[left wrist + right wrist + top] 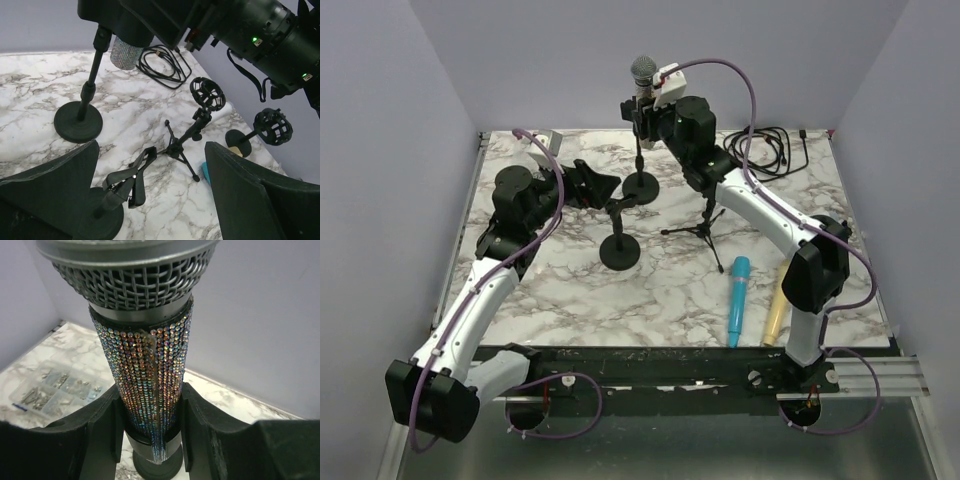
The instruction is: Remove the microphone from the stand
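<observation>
Right gripper (150,432) is clamping the microphone (145,365), its two black fingers pressing either side of the rhinestone-covered body just below the silver mesh head. The microphone is standing upright at the back of the marble table (670,300), its lower end sitting in the clip of the round-base stand (640,183). Left gripper (592,184) is hovering with jaws spread wide and gripping nothing, just above a second round-base stand (619,247) with an empty clip. A small tripod stand (703,228) is sitting to the right. A teal microphone (737,298) and a cream one (775,312) are lying side by side near the front right, and a black cable (772,150) is coiling at the back right.
</observation>
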`<state>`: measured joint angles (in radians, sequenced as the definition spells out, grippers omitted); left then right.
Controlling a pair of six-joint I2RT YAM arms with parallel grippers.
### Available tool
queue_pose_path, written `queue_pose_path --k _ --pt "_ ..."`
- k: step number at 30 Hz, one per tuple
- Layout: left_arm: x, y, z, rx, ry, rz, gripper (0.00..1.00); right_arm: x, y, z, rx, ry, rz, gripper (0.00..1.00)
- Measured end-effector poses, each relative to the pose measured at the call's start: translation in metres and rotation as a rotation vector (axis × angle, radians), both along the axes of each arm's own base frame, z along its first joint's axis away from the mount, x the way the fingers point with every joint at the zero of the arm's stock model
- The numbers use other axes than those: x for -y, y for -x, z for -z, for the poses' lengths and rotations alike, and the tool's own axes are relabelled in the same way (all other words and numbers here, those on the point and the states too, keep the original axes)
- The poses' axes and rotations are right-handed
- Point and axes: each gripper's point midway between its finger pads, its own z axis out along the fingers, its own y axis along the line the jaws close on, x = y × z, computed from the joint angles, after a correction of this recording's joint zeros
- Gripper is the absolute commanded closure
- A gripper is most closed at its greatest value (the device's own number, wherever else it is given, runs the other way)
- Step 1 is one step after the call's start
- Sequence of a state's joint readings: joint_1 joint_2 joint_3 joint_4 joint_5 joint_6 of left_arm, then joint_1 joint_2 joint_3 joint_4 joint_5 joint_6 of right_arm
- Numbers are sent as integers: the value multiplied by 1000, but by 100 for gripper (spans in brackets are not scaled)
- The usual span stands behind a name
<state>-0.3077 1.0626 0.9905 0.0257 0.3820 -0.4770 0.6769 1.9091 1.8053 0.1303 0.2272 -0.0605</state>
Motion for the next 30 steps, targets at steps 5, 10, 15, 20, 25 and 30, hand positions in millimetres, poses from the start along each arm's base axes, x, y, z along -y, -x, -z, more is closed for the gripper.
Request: queue_pose_path --k 5,10,15,20,25,30 --pt "-11 -14 -4 1 88 -19 10 3 0 2 -35 -3 -159 100" --pt "-15 -48 -30 28 162 39 10 5 5 2 -82 -16 -315 99" --pt "3 -84 -63 104 138 176 10 7 5 3 -103 -14 -387 99" --pt "16 -110 -55 152 73 282 10 3 5 3 -125 -18 -469 100" --pt "16 -123 -29 184 5 344 9 -3 3 5 -132 -14 -516 99" --pt "9 -141 -28 265 -60 384 7 -7 3 5 -128 -3 -546 99"
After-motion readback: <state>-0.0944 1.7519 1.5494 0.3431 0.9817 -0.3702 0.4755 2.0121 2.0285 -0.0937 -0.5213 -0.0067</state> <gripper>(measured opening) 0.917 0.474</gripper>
